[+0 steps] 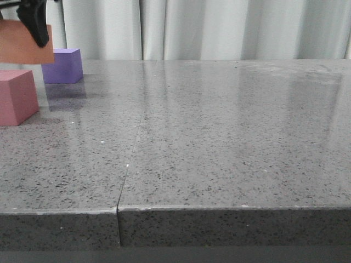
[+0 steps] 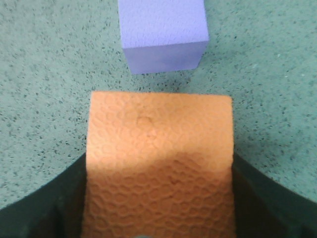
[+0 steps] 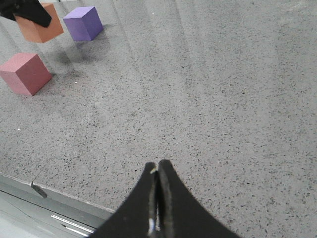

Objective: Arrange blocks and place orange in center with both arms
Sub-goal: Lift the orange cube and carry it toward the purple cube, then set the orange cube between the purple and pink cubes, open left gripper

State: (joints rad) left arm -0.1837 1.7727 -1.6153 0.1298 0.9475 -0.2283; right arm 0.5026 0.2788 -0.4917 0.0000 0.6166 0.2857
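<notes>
Up in the air it was: the left gripper [image 1: 34, 24] had its two dark fingers [image 2: 44, 208] clamped on either side of the orange cube [image 1: 24, 43], holding it clear of the grey speckled table [image 1: 219, 137]. In the front view that put the orange at about ten o'clock, above the pink-red cube [image 1: 16, 96] and just in front of the purple cube [image 1: 63, 66]. Both of those sat flat on the table, near each other but not touching. The left wrist camera showed the purple cube's top face beyond the orange one, with a strip of bare table between them. Over on the other side, the right gripper [image 3: 157, 198] hung above open tabletop, well apart from all three blocks, its fingers pressed together on nothing.
</notes>
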